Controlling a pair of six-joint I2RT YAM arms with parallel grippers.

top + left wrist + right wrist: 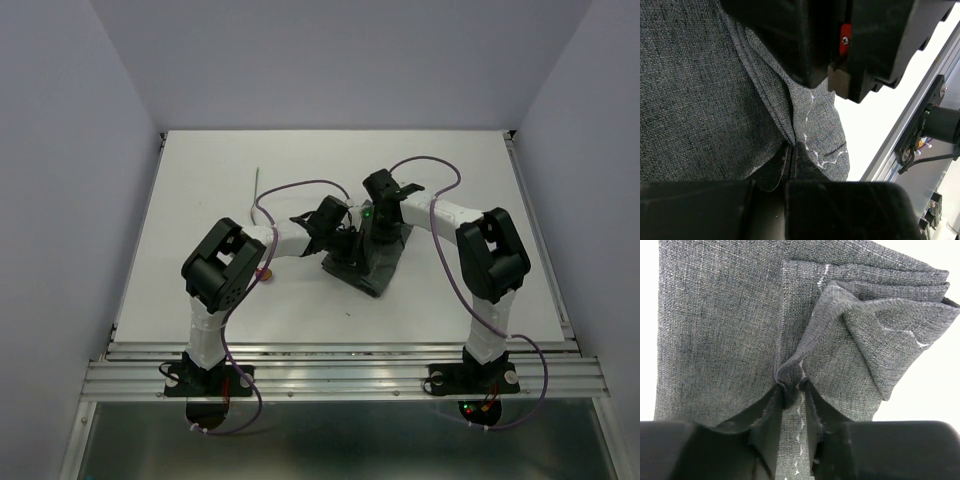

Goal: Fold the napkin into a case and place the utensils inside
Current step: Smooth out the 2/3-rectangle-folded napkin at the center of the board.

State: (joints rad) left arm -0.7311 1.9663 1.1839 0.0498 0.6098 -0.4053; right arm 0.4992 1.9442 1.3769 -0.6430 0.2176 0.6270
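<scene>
At the table's (250, 315) centre, both arms bend at raised elbows, forearms converging over the folded napkin (366, 272). Left gripper (791, 150) pinched tight on a cloth edge. Right gripper (792, 388) nips a raised fold. Slim grey utensil (258, 185) lies toward the far-left corner.

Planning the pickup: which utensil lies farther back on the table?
The slim grey stick, far back left; the red spoon sits nearer, by the left arm.

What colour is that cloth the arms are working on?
The napkin is dark grey with pale stitched seams; clearest in the right wrist view.
</scene>
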